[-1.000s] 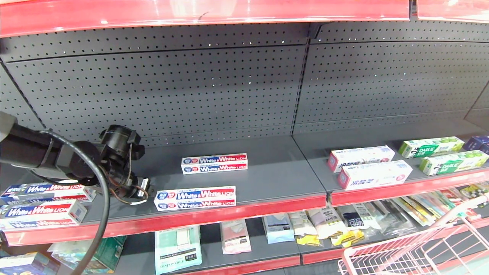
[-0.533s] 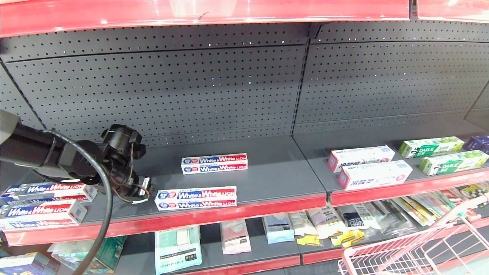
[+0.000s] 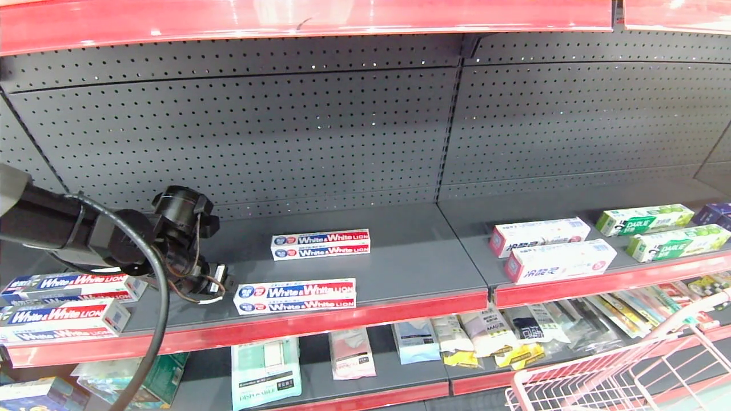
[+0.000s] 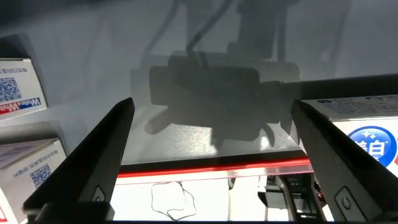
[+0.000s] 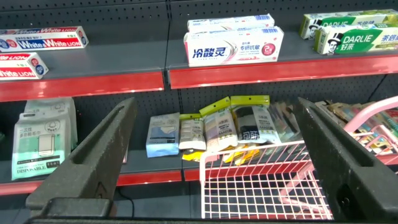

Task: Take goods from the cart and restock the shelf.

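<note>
A red, white and blue toothpaste box [image 3: 295, 295] lies near the front edge of the grey shelf [image 3: 411, 268]. My left gripper [image 3: 220, 282] hangs just above the shelf at that box's left end. In the left wrist view the left gripper [image 4: 212, 106] is open with nothing between its fingers, and the box [image 4: 367, 124] lies just outside one finger [image 4: 329, 162]. A second such box [image 3: 320, 244] lies farther back. My right gripper [image 5: 216, 102] is open and empty, held in front of the shelves above the pink wire cart [image 5: 261, 180].
Two more of the same boxes [image 3: 63, 302] lie at the shelf's left end. Pink-white boxes [image 3: 557, 260] and green boxes [image 3: 668, 240] fill the right bay. Packets [image 3: 491, 334] lie on the lower shelf. The cart [image 3: 622, 371] stands at the lower right.
The left gripper has edged to the right along the shelf, and the front toothpaste box has slid a little to the right with it.
</note>
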